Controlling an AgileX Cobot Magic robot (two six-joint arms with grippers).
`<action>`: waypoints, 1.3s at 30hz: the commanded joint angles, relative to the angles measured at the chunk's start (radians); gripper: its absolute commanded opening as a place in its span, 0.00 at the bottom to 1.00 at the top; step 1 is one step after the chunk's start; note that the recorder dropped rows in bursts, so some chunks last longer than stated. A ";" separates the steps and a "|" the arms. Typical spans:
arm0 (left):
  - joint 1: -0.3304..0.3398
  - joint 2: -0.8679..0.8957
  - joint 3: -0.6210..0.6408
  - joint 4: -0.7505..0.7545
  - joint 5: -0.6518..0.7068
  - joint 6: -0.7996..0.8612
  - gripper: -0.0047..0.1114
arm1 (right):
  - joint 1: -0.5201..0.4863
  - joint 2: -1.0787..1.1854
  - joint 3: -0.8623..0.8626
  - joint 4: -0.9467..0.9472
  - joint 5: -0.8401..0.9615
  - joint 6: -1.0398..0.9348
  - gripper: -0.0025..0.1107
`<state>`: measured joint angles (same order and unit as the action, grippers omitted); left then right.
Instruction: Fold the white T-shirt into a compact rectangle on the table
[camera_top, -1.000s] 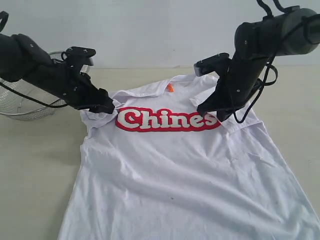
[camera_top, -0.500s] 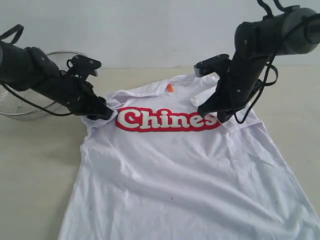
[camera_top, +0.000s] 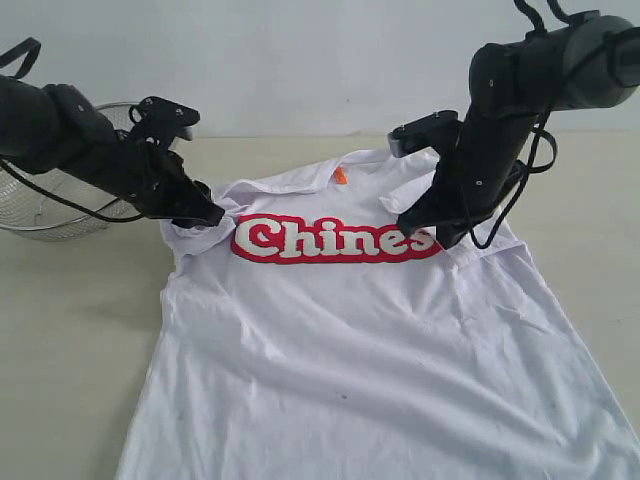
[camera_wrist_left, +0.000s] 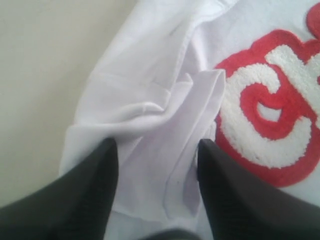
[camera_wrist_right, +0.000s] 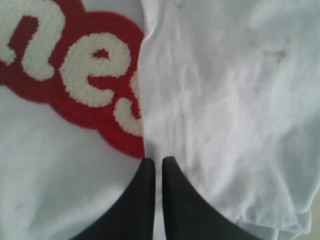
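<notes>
Left gripper (camera_wrist_left: 157, 150) jaws narrowed slightly, still apart astride the bunched sleeve, nothing gripped | T-shirt (camera_top: 340, 340) spread on table (camera_top: 70, 330), unfolded | right gripper (camera_wrist_right: 158, 164) shut at far sleeve, pinch unclear | sleeve fold likely starting

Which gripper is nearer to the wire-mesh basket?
Left. The left gripper is at the white T-shirt sleeve on the side where the basket stands; the right gripper is at the opposite sleeve, across the chest lettering.
</notes>
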<state>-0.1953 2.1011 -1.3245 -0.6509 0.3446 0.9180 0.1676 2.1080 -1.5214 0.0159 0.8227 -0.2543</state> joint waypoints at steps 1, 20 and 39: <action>0.000 -0.013 -0.005 0.006 -0.009 -0.005 0.44 | -0.008 -0.002 -0.004 -0.001 0.018 -0.009 0.02; 0.005 0.028 -0.009 0.032 -0.025 -0.050 0.21 | -0.008 -0.002 -0.004 -0.002 0.012 -0.009 0.02; -0.037 -0.076 -0.195 -0.140 0.442 0.032 0.08 | -0.008 -0.002 -0.004 -0.002 -0.023 -0.009 0.02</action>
<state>-0.2266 2.0453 -1.4971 -0.7471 0.7150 0.9223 0.1676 2.1080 -1.5214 0.0159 0.8095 -0.2590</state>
